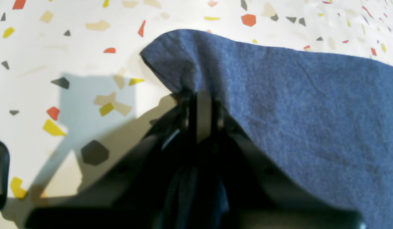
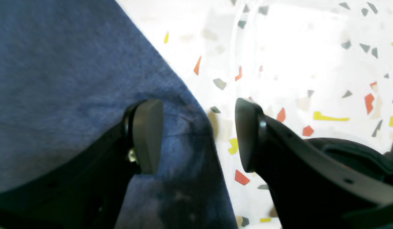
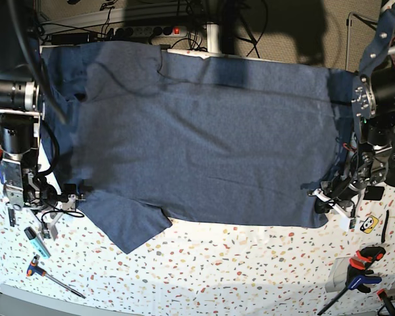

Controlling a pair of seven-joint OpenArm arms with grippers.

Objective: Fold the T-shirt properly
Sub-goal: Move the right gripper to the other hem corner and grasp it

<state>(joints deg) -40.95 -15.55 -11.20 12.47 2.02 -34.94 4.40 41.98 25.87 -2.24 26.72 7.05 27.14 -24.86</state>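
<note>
The T-shirt [image 3: 204, 145] lies spread flat and plain side up across the table [image 3: 237, 270], a white top speckled with orange, yellow and grey chips. In the base view its body runs from one side of the table to the other, with a sleeve [image 3: 128, 224] fanning out toward the near edge and the far edge reaching the back of the table, close to a power strip [image 3: 151, 31] and a tangle of cables. The left gripper [image 1: 201, 105] has its jaws pressed together on a corner of the shirt, pinching the blue cloth so that it rises in a small peak above the fingers and drapes away to one side in the left wrist view; in the base view that corner sits at the near edge of the shirt on the picture's right. The right gripper [image 2: 198, 133] stands partly open and grips nothing: in the right wrist view one finger [image 2: 147, 135] hovers over the blue cloth at its edge, and the other [image 2: 247, 136] is over the bare table just beside that edge. Whether the finger over the cloth touches it cannot be told. Small hand tools, among them a screwdriver [image 3: 52, 276] and a clamp [image 3: 359, 273], lie on the table near the front edge, apart from the shirt.
</note>
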